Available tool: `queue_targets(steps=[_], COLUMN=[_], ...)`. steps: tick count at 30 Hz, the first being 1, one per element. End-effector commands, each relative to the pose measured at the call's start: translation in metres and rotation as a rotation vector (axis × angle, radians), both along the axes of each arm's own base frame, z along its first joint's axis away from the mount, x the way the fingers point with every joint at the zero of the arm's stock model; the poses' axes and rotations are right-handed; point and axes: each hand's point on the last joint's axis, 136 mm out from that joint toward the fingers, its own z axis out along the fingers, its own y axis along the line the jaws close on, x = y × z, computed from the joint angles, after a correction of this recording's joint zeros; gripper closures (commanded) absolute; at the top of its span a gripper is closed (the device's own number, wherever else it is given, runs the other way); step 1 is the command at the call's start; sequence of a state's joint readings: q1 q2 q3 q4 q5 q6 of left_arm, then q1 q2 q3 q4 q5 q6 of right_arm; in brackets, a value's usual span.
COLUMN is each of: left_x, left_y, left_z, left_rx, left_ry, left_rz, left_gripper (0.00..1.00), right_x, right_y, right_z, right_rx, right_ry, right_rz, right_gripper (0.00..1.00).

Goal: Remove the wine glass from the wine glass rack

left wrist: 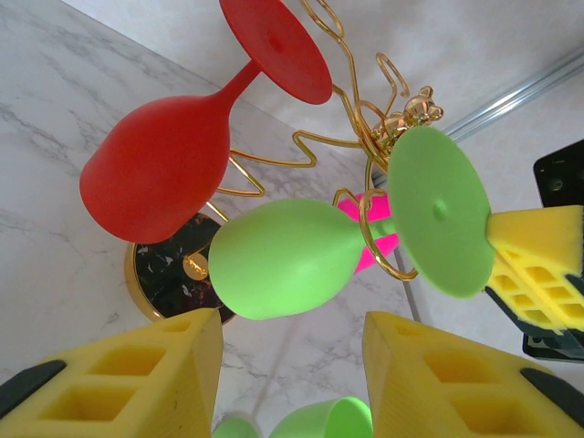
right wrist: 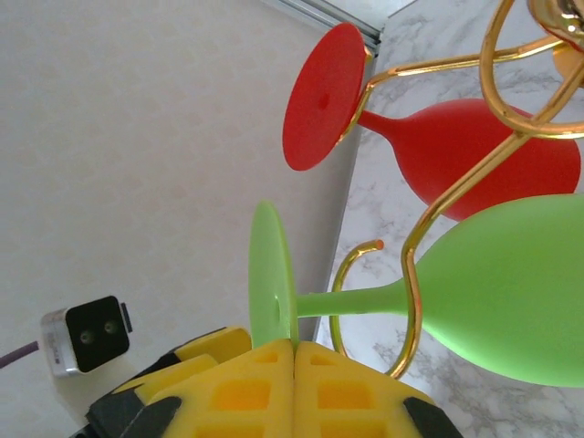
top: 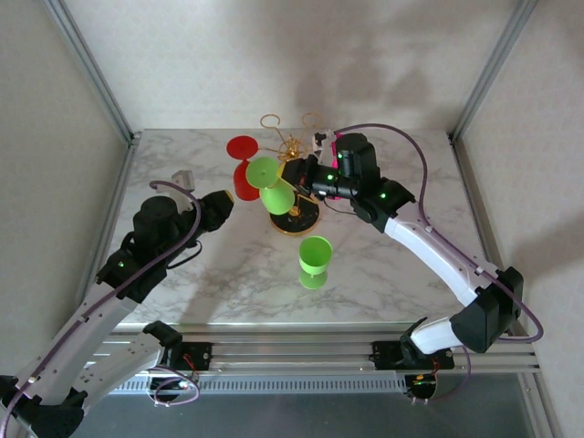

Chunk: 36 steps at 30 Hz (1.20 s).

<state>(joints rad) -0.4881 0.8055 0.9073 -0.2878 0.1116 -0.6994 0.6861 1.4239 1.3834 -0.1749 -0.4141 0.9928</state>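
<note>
Wine glass rack [top: 290, 144], gold wire on a round black-and-gold base: one.
Wine glasses clearly made out: three.
- Red wine glass [top: 245, 169], hung on the rack: one.
- Green wine glasses: two, one hung on the rack [top: 271, 187] and one off it on the worktop [top: 316, 254].

Pink item, mostly hidden behind the hung green glass, kind not discernible: one.
Marble-patterned worktop [top: 401, 274]: one.
Robot arms: two, left arm [top: 137, 265] and right arm [top: 429, 246].
Yellow foam fingers [left wrist: 137, 383]: four, two to each arm.
</note>
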Motion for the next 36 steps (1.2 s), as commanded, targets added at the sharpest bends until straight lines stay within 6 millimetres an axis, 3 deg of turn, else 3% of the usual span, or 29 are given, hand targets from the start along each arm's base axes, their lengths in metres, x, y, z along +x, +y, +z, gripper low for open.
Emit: queue_targets(steps=[1, 18, 36], left_x=[-0.002, 0.0, 0.004], left_y=[0.001, 0.002, 0.003], left_z=[0.007, 0.007, 0.006], left_rx=[-0.02, -0.018, -0.019], left_ry=[-0.028, -0.028, -0.021], left_rz=[-0.005, 0.003, 0.021], left_gripper=[0.56, 0.56, 0.56], right_x=[0.001, 0.02, 0.039], right_y=[0.0, -0.012, 0.0], right_z=[0.021, 0.012, 0.008], right_rx=[0.067, 0.063, 0.094], right_ry=[-0.028, -0.015, 0.001], right_rz=[0.009, -0.047, -0.003], right_gripper=[1.0, 1.0, 1.0])
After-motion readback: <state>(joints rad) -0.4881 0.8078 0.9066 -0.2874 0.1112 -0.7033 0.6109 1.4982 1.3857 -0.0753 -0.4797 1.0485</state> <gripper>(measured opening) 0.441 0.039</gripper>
